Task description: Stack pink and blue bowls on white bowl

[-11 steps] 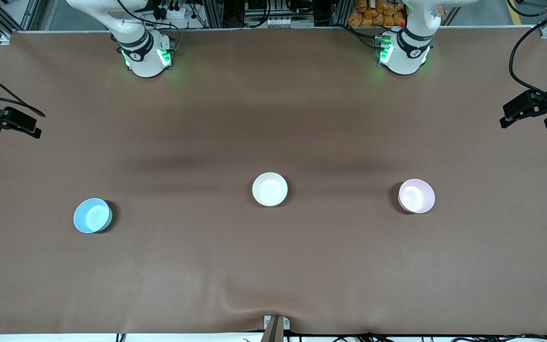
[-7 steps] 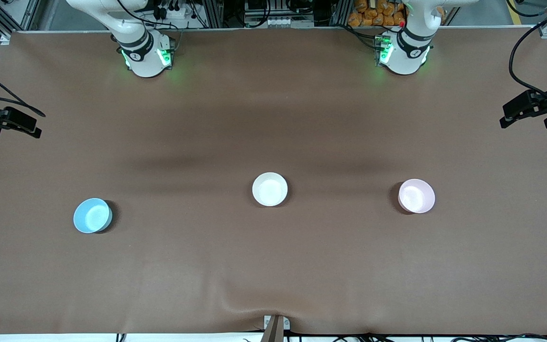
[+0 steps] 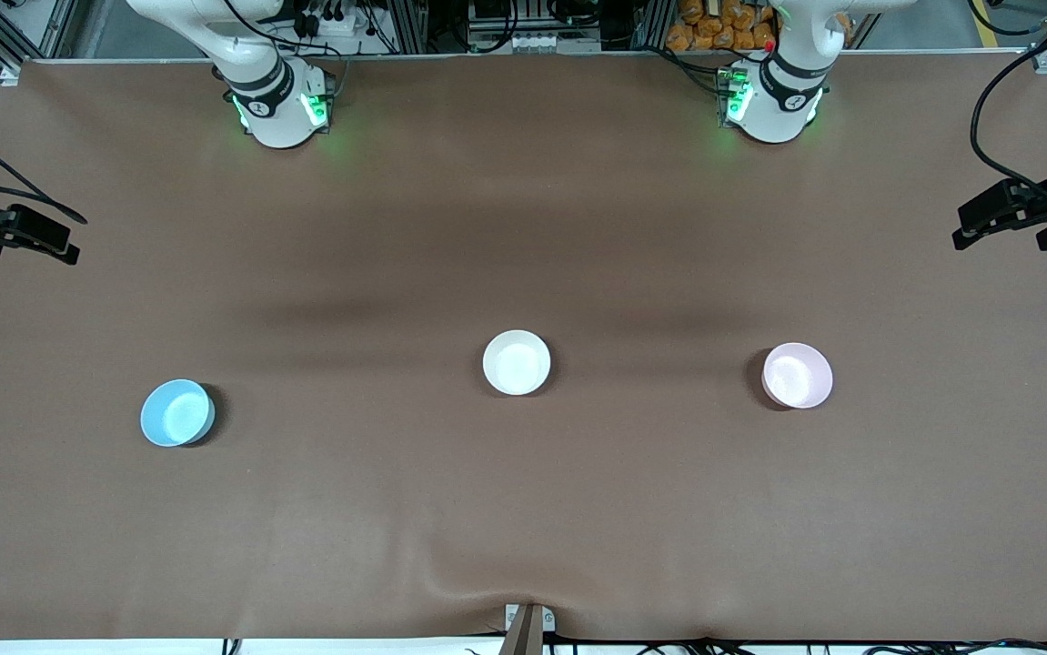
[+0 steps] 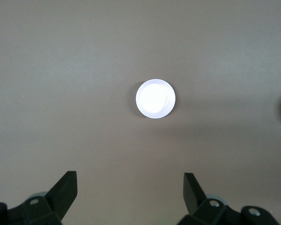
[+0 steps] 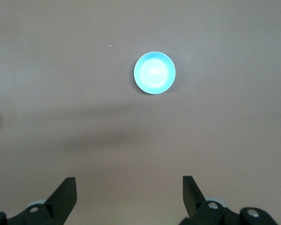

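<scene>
**Brown counter with three unstacked bowls and two released grippers**

Brown sheet material covers the counter (image 3: 523,182), and it shows a slight wrinkle at the edge nearest the front camera. Three bowls stand upright on it in a loose row, well apart from each other, and none is stacked.

The white bowl (image 3: 517,362) sits about midway along the counter and is empty. The pink bowl (image 3: 797,375) lies toward the left arm's end, a little nearer to the front camera than the white bowl. The blue bowl (image 3: 176,413) lies toward the right arm's end and is the nearest of the three to that camera. It is also farther from the white bowl than the pink bowl is.

The left gripper (image 4: 129,187) hangs in the air over the left arm's end of the counter. Its fingers (image 4: 65,187) are spread wide and hold nothing. The left wrist view looks down on the pink bowl, with the rim of the white bowl just visible at the frame edge.

The right gripper (image 5: 129,187) hangs over the right arm's end of the counter, likewise released and empty. Its wrist view looks down on the blue bowl.

Neither gripper touches a bowl. Both arm bases show green lights at the counter edge farthest from the front camera.
</scene>
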You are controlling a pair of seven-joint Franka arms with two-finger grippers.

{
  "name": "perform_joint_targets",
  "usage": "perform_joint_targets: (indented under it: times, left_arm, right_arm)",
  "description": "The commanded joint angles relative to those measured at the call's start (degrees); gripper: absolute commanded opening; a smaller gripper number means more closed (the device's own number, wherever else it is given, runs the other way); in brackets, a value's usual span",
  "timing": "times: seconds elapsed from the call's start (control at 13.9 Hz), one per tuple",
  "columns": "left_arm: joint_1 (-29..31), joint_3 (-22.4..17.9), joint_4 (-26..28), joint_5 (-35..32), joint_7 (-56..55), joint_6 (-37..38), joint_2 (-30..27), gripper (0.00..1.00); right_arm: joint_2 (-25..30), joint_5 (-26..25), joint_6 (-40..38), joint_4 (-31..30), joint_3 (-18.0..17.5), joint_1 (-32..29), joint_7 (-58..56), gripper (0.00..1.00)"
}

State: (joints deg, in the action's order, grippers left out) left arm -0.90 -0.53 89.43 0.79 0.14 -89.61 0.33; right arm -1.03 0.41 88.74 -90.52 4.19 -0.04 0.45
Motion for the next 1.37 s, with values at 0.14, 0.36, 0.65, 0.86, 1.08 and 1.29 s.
perform_joint_targets:
  times: [0.14, 0.36, 0.65, 0.86, 1.08, 1.29]
  left_arm:
    - [-0.2, -0.1, -0.7, 0.0, 0.7, 0.4, 3.1, 1.0]
    - [0.0, -0.1, -0.7, 0.0, 1.0, -3.4, 7.1, 1.0]
    - [-0.6, -0.1, -0.6, -1.2, 1.0, -8.9, 14.2, 1.0]
    - [-1.0, 0.1, -0.4, -3.4, 1.1, -12.6, 17.3, 1.0]
    - [-0.9, 0.6, 0.8, -3.1, 1.1, -18.4, 22.2, 1.0]
    - [-0.9, 0.8, 6.7, -2.6, 1.1, -27.4, 24.5, 1.0]
  right_arm:
    - [0.1, 0.0, -0.5, 0.2, -0.1, 0.0, 0.3, 1.0]
    - [0.1, 0.0, -0.4, 0.2, -0.1, 0.0, 0.3, 1.0]
    - [0.0, 0.0, -0.3, 0.2, -0.1, 0.0, 0.3, 1.0]
    - [0.0, 0.0, -0.1, 0.2, -0.1, 0.1, 0.3, 1.0]
    - [0.0, 0.0, -0.1, 0.2, -0.1, 0.1, 0.3, 1.0]
    - [-0.2, 0.0, 0.1, 0.2, -0.1, 0.1, 0.3, 1.0]
